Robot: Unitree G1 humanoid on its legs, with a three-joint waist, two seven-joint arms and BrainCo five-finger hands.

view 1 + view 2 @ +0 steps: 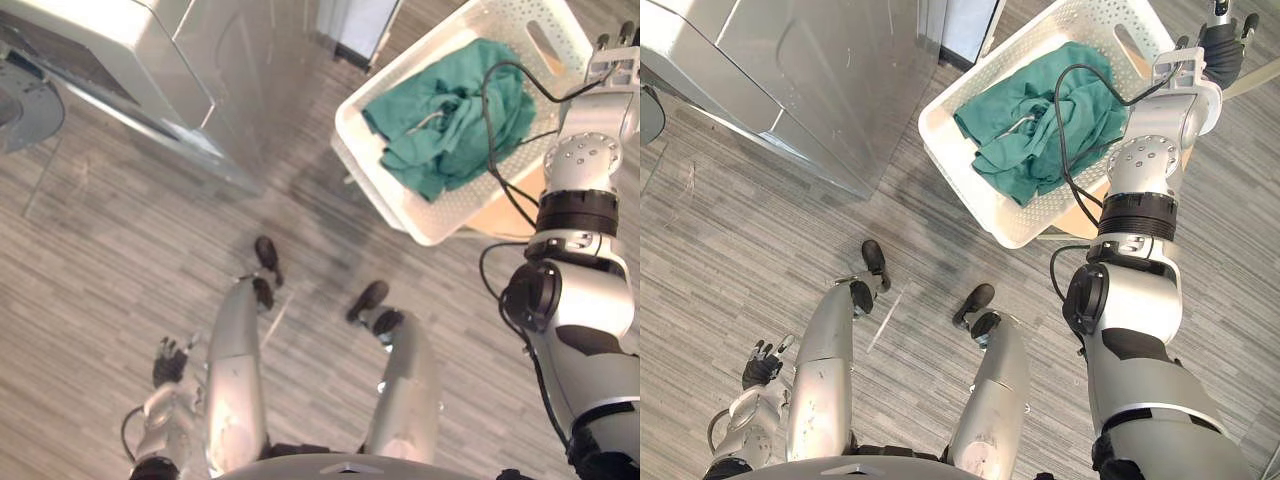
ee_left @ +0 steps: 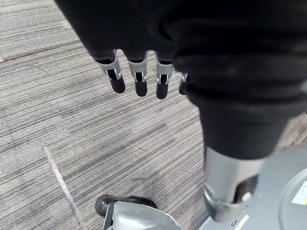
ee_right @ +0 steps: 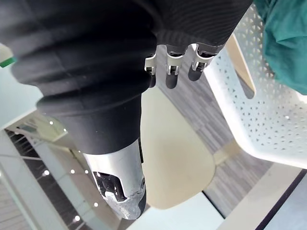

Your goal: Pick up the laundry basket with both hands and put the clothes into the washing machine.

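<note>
A white perforated laundry basket (image 1: 440, 215) stands at the upper right on a pale wooden seat (image 1: 500, 215). Crumpled green clothes (image 1: 455, 115) lie inside it. My right hand (image 1: 1220, 45) is raised beside the basket's far right side; in the right wrist view its fingers (image 3: 171, 72) are straight, just off the basket wall (image 3: 259, 110) and holding nothing. My left hand (image 1: 170, 362) hangs low at the lower left, far from the basket, and its fingers (image 2: 139, 79) are straight above the bare floor. The washing machine (image 1: 120, 50) stands at the upper left.
The floor is grey striped carpet (image 1: 120, 250), and open floor lies between the washing machine and the basket. A pale panel (image 1: 360, 30) stands at the top behind the basket. A rounded grey part (image 1: 25, 105) shows at the machine's left edge.
</note>
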